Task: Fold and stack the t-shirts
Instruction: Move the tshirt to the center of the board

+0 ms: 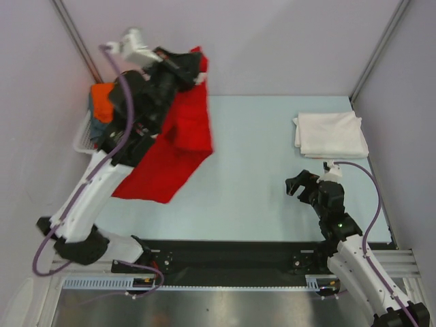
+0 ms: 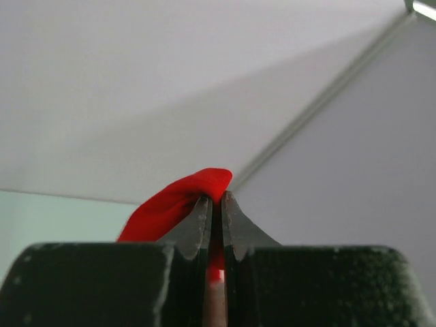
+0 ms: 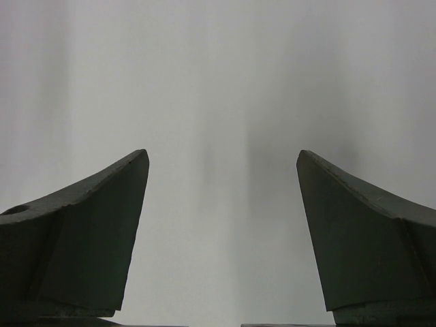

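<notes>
My left gripper (image 1: 197, 68) is raised high at the back left and shut on the bright red t-shirt (image 1: 178, 146), which hangs down from it to the table. In the left wrist view the gripper (image 2: 215, 197) pinches a fold of the red t-shirt (image 2: 178, 201) between its fingertips. A folded cream-white t-shirt (image 1: 330, 134) lies at the back right of the table. My right gripper (image 1: 302, 182) is open and empty, low over the table in front of the cream-white shirt; the right wrist view shows its gripper (image 3: 223, 163) spread wide against blank grey.
A white mesh basket (image 1: 85, 133) stands at the left edge behind my left arm, with an orange shirt (image 1: 102, 99) and a grey-teal one (image 1: 102, 129) in it. The pale blue table (image 1: 259, 184) has grey walls behind and to the sides.
</notes>
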Robot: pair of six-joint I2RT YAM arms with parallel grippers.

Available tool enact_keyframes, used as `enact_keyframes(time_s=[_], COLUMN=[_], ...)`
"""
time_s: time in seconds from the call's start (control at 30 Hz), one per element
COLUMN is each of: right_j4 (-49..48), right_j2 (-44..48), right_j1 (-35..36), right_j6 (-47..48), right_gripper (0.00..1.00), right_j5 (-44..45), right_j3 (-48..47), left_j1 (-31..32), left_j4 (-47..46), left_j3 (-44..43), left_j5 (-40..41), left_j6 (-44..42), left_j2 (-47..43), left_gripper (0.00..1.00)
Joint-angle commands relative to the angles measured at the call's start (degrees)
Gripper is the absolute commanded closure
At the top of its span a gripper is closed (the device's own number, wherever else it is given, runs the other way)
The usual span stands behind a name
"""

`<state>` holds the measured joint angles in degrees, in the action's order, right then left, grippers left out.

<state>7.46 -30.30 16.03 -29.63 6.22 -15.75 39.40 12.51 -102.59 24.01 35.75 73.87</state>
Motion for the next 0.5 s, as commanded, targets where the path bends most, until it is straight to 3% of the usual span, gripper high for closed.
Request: enact_keyframes(time_s=[0.0,0.03,0.07,0.13,0.23,0.37,0.47], right_j4=[0.3,0.5,0.5,0.6,1.8,1.1,1.3], right_j2=[0.7,0.7,0.9,1.3,2.1,3.1,2.9], right_j1=[0.2,0.2,0.1,0.1,0.0,0.0,0.0], right_j6=[-0.4,-0.5,-0.5,-0.5,-0.8,-0.8,-0.8], right_gripper=[0.06,0.05,0.06,0.05,0.05,0.06,0.07], right_j5=[1.7,2.0,2.0,2.1,2.9,2.6,2.3], right_j3=[-0.4,-0.5,-0.4,-0.4,-0.7,-0.1,-0.2], left_j1=[4.5,4.5,4.5,3.9,1.4,-1.9,-2.9], left_j4=[3.5,6.0,8.3,11.5,8.5,-2.8,-6.9], left_j3=[-21.7,-21.8,-29.8,-32.4,-21.9,9.1,15.6], left_j5=[-12.2,-12.2,-12.1,-10.4,-11.9,-14.1,-14.5], left_j6=[-4.4,-4.4,-4.5,-4.6,-1.8,3.4,4.3], left_j2=[12.1,14.4,16.3,18.5,13.6,2.5,1.2], left_gripper=[1.0,1.0,1.0,0.99,0.99,0.99,1.0])
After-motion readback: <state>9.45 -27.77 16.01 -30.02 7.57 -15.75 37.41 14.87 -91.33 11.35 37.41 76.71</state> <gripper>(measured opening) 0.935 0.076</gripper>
